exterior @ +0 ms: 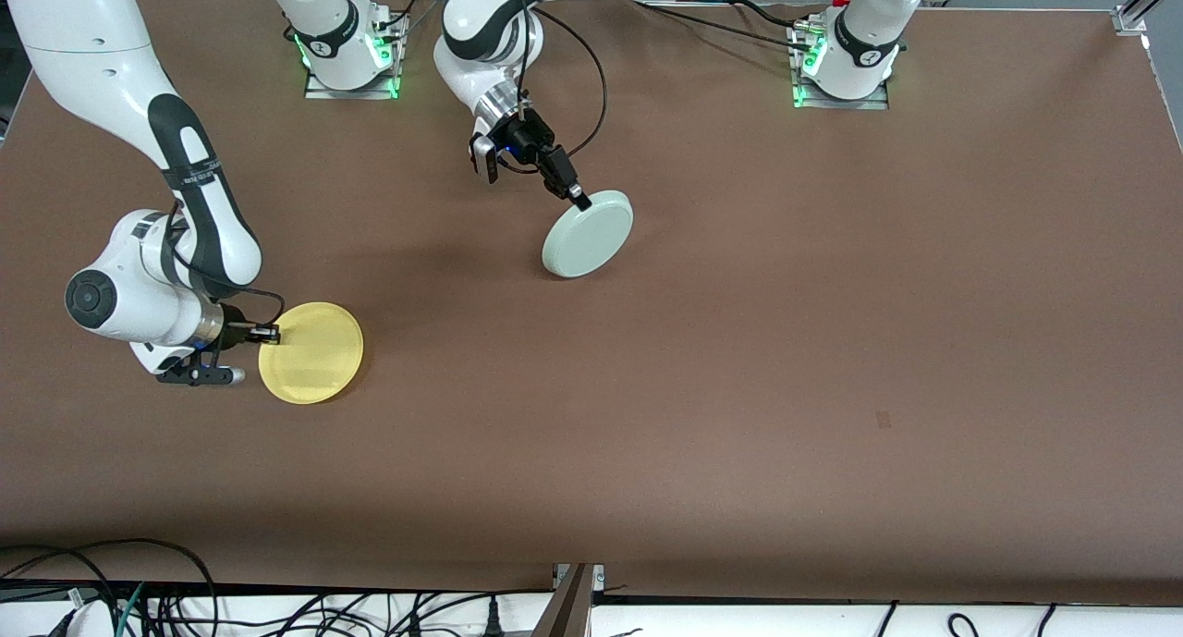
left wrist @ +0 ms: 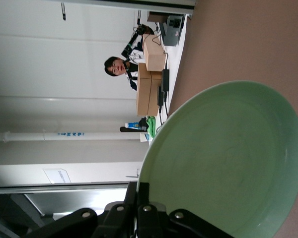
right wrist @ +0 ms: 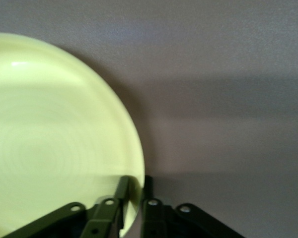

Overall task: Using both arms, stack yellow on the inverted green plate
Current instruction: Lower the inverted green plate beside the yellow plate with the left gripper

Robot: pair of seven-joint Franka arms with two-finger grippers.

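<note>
Near the middle of the brown table [exterior: 739, 360], your left gripper [exterior: 579, 199] is clamped on the rim of the round, shallow, pale mint-green plate [exterior: 588, 234], holding it tilted above the surface, apparently mid-flip. The right gripper [exterior: 270, 333] is closing on the rim of the round pale-yellow plate [exterior: 312, 352], nearer the front camera. You likely need the green plate set down upside-down first, then the yellow one carried over and lowered onto it.
</note>
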